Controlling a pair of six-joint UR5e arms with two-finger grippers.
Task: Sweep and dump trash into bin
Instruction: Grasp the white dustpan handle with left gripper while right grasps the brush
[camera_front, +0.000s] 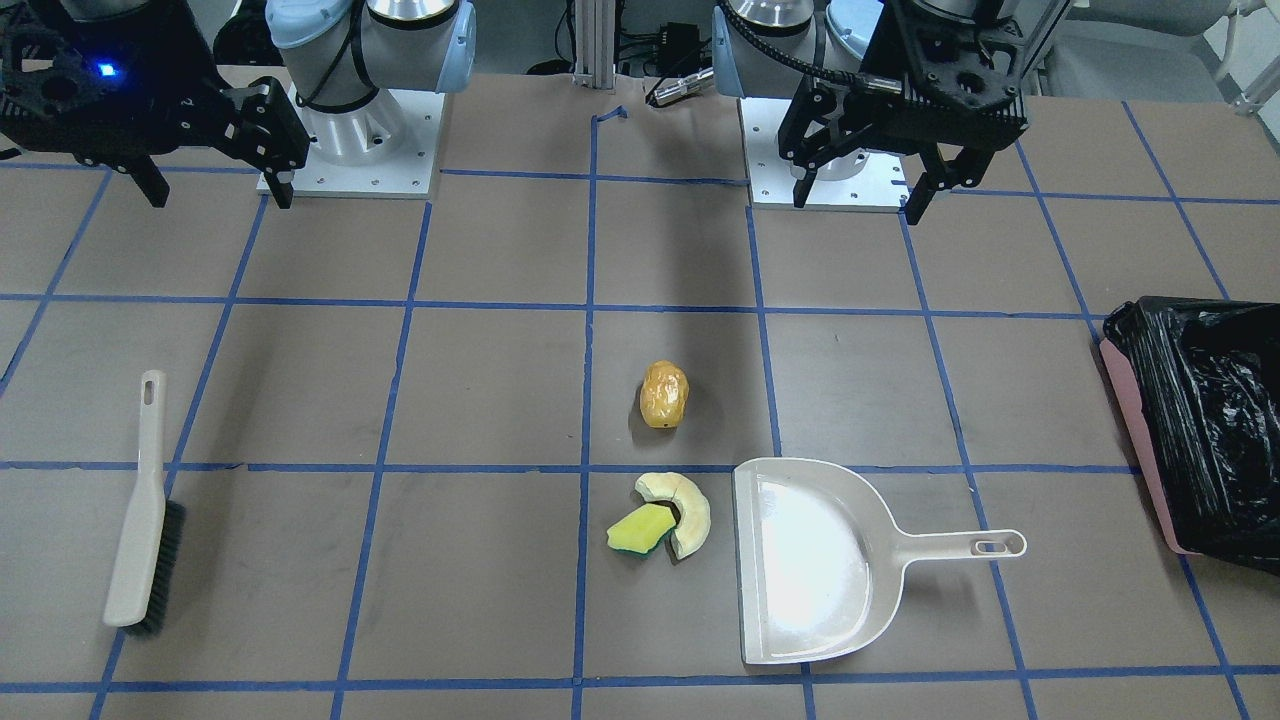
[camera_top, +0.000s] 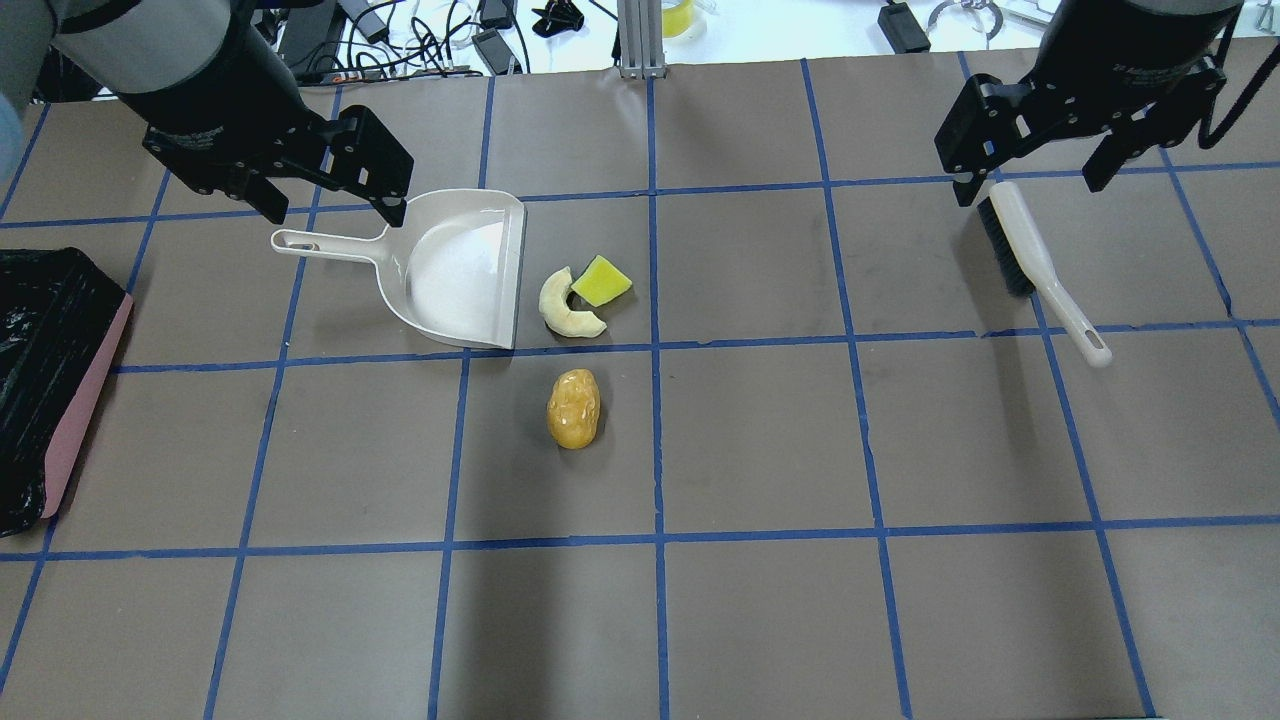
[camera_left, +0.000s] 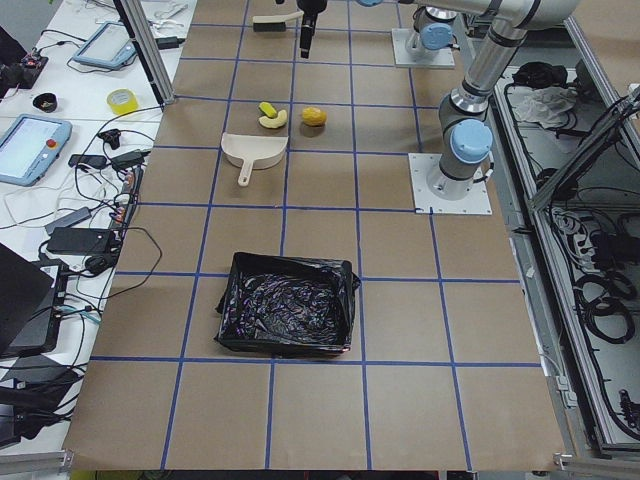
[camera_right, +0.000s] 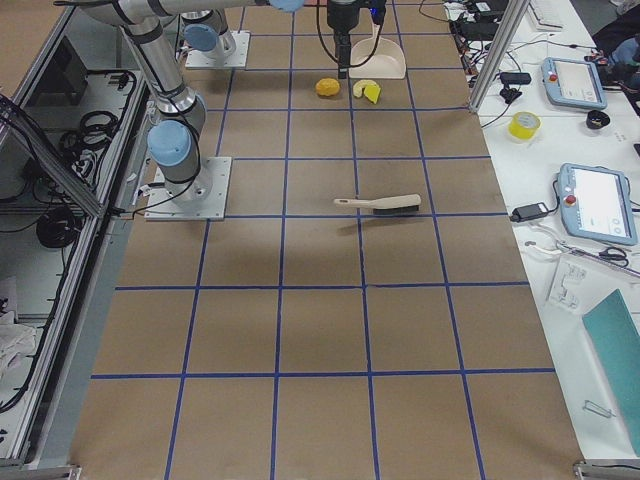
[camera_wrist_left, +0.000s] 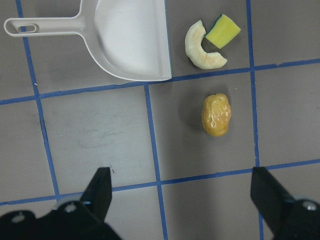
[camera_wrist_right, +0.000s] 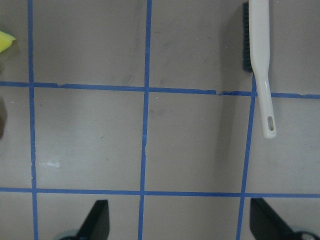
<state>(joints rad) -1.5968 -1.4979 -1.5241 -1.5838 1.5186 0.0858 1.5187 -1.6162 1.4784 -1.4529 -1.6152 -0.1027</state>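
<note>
Brown paper covered the tabletop (camera_top: 760, 440), divided into squares by blue tape (camera_top: 655, 440).

Trash: three items lay near the middle.
- The orange-yellow lump (camera_top: 573, 407) lay alone in one square.
- The cream wedge (camera_top: 565, 312) lay in the adjoining square farther from the robot, just beside the dustpan's open edge.
- The yellow sponge (camera_top: 601, 281), green-backed, touched the wedge on its hollow side.

Dustpan: the beige dustpan (camera_top: 460, 270) lay flat with its mouth facing the wedge and sponge. Its handle pointed toward the robot's left.

Bin: the pink bin (camera_top: 85, 400), lined with a black bag (camera_top: 30, 350), stood at the tabletop's left end, well apart from the trash.

Brush: the brush (camera_top: 1035, 265) lay on its side on the robot's right, well apart from the trash.

Left gripper (camera_front: 858, 200): held above the tabletop, jaws spread wide and holding nothing. Its wrist view looked down on the dustpan and all three trash items.

Right gripper (camera_front: 220, 195): held above the tabletop, jaws spread and holding nothing. The brush showed in its wrist view.
</note>
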